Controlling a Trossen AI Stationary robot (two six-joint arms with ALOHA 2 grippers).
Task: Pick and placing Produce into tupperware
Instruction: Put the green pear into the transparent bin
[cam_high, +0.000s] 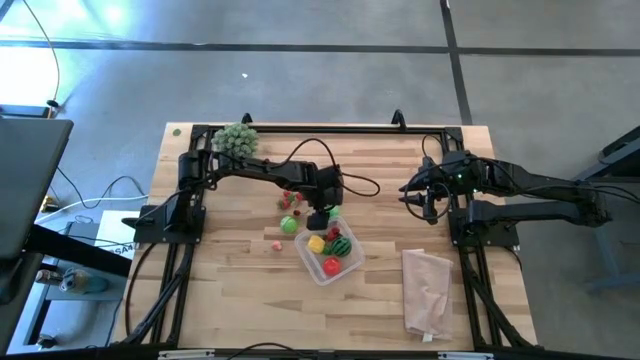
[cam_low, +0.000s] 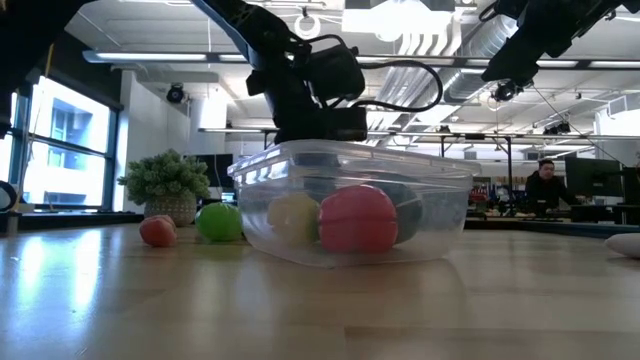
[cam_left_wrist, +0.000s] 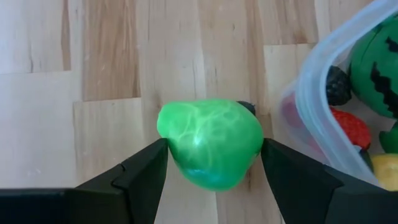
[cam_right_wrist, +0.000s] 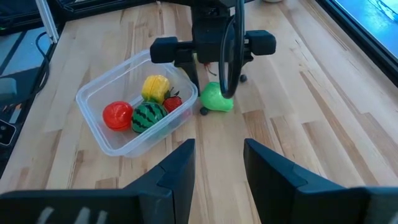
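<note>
Between left hand (cam_left_wrist: 214, 171) fingers, green fruit (cam_left_wrist: 210, 142)

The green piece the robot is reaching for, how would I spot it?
Find the clear tupperware in the middle of the wooden table. Just outside its wall, between the fingers of the left hand, lies a plain bright green fruit. Unlike the striped watermelon ball in the tub, it has no stripes.

Grey concrete floor (cam_high: 330, 70) is surrounding the wooden table (cam_high: 230, 300); daylight is pouring through tall windows (cam_low: 60, 150); ceiling ducts (cam_low: 450, 35) are running overhead; a person (cam_low: 547, 185) is sitting at distant monitors (cam_low: 592, 180).
</note>
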